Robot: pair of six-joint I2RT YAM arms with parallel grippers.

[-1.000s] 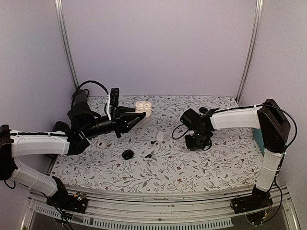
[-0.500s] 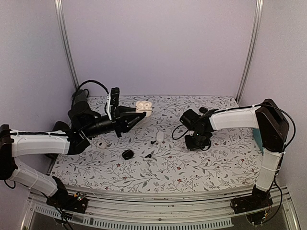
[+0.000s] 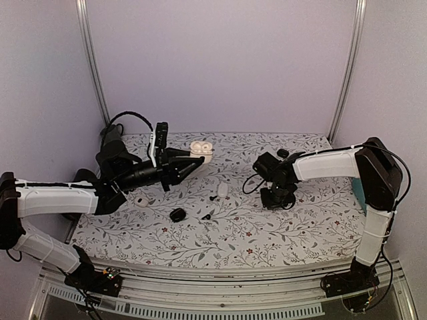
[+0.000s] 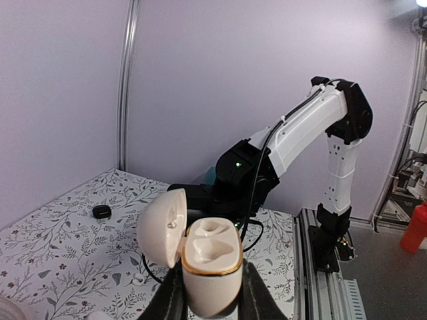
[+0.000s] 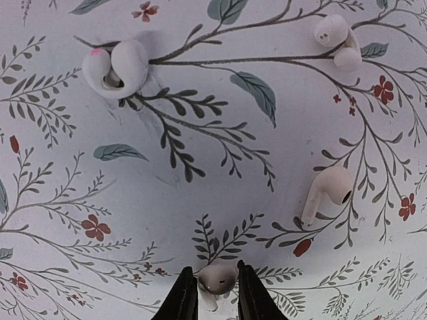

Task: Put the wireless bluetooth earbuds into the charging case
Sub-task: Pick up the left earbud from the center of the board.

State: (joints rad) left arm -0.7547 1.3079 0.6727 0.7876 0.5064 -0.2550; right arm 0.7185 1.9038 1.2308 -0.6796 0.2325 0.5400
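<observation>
Left gripper: fingers clamped on the lower body of the charging case, 1 finger on each side. The case is held off the table and stands upright in the left wrist view. Its lid is swung open to the left, and the 2 moulded sockets are exposed. From overhead, I see the case raised over the far left part of the floral table.

Right gripper: pointed down at the table, fingers closed on earbud 1, which is pinched between the 2 tips. I cannot tell whether it is lifted clear of the surface.

Earbud 2 lies loose on the table, up and right of the right fingertips in the wrist view and apart from them.

Also on the table in that view: 2 small white rubbery pieces, 1 upper left and 1 upper right.

Overhead, the right gripper is well apart from the case, and a small black bit lies between the 2 arms.
</observation>
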